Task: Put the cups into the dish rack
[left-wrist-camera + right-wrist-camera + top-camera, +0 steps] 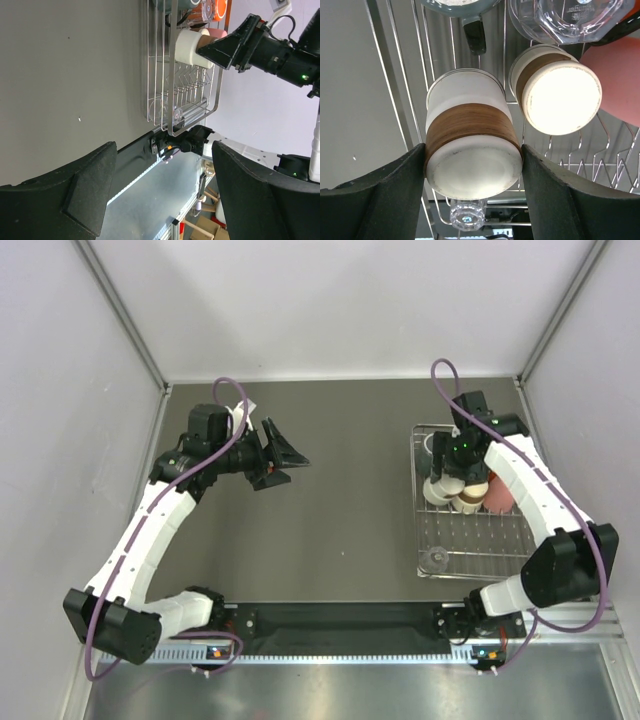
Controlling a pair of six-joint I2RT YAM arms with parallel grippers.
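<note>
The silver wire dish rack [424, 540] stands at the right. My right gripper [446, 483] is over its far half, shut on a white cup with a brown band [469, 145], fingers pressed on both its sides. A second white-and-brown cup [560, 97] lies in the rack beside it, with a pink cup [497, 496], a clear tumbler [565, 20] and an orange cup [217, 7]. A small clear cup [434, 559] stands at the rack's near end. My left gripper [285, 462] is open and empty above the table's left middle.
The grey tabletop [340, 530] lies between the arms. White enclosure walls with metal posts [125, 315] close in the left, right and back. A black rail [330, 620] runs along the near edge between the arm bases.
</note>
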